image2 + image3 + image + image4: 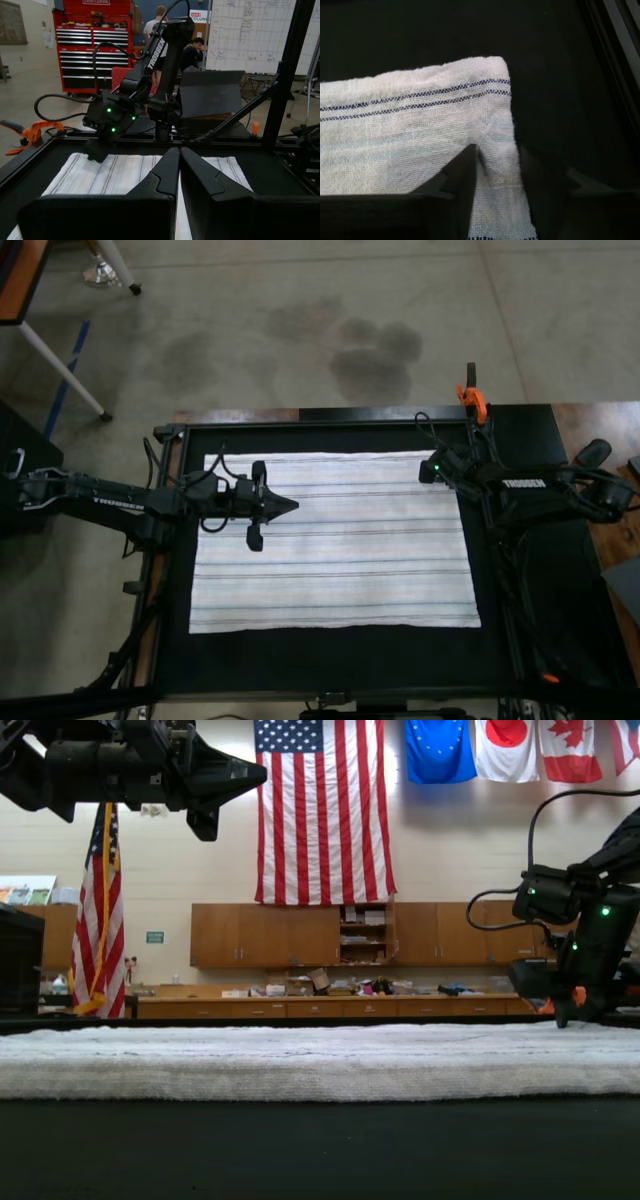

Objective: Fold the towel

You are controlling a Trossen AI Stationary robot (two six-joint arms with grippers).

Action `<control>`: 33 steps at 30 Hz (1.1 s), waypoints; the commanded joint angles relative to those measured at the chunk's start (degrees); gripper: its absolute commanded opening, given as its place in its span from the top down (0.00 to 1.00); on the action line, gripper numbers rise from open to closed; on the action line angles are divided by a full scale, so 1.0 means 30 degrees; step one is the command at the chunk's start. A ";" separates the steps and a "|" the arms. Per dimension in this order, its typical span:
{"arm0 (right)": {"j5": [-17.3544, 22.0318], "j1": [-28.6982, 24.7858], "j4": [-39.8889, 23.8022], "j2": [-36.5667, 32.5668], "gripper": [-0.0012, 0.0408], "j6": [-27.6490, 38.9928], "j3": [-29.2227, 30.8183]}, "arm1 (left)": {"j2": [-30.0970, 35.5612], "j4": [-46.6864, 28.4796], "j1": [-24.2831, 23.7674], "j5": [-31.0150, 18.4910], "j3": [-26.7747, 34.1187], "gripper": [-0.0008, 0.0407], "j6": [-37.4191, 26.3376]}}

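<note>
The towel (335, 540) lies spread flat on the black table (330, 655), its thin grey-blue stripes running across it. In the top view the left hand (290, 505) hangs above the towel's left part with its fingers pressed together into a point; the exterior view shows it raised well clear of the cloth. The right hand (447, 468) is down at the towel's far right corner in the top view. Its wrist view shows the towel corner (490, 100) with the cloth's edge running between the two dark fingers (465, 175), which stand a little apart on either side of it; whether they actually grip the fabric I cannot tell
</note>
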 commanded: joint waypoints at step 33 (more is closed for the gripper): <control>-0.1100 0.5107 -0.4838 -0.5544 0.97 0.0029 0.3118 | 0.0000 -0.0007 0.0007 0.0007 0.0007 0.98 -0.0954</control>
